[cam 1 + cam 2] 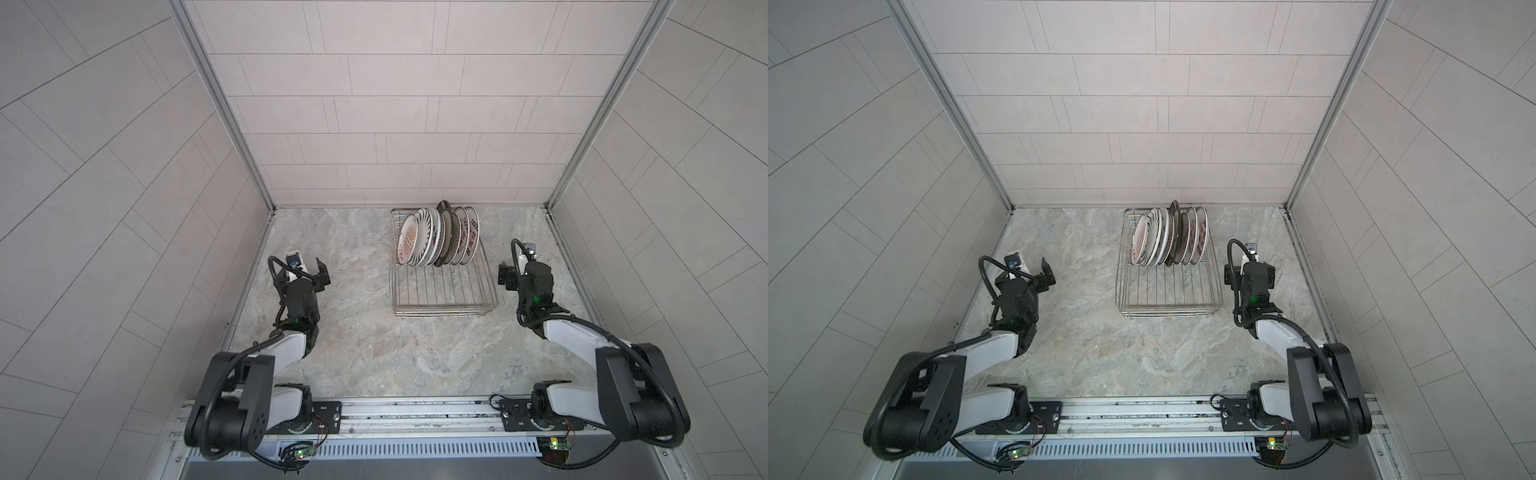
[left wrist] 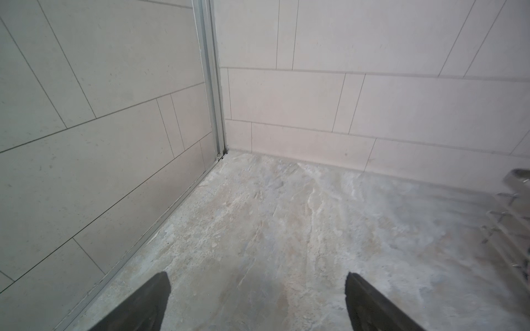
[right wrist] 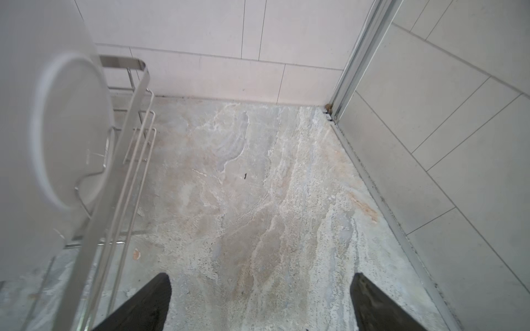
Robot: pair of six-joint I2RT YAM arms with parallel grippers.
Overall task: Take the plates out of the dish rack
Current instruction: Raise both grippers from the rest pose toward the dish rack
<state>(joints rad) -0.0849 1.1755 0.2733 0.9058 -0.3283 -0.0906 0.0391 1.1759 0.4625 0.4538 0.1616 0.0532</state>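
All of the plates (image 1: 436, 239) we can see stand on edge in the dish rack (image 1: 444, 299), some seven or eight by our count, though they overlap too much to be sure. They are packed between the prongs at the rack's twelve o'clock end. Its six o'clock half is bare wire. The rack sits toward one o'clock on the stone-look tabletop (image 1: 353, 357), close to the back wall.

Nothing lies on the tabletop outside the rack, so we judge that the unloading has not begun and every plate is left to lift out.

Our left gripper (image 2: 256, 276) has its jaws spread wide and holds nothing. In both top views it hangs at nine o'clock from the rack, well apart from it. Our right gripper (image 3: 261, 275) is likewise spread and empty at three o'clock, just beside the rack's side rail. Its wrist view shows the white back of the outermost plate close by.
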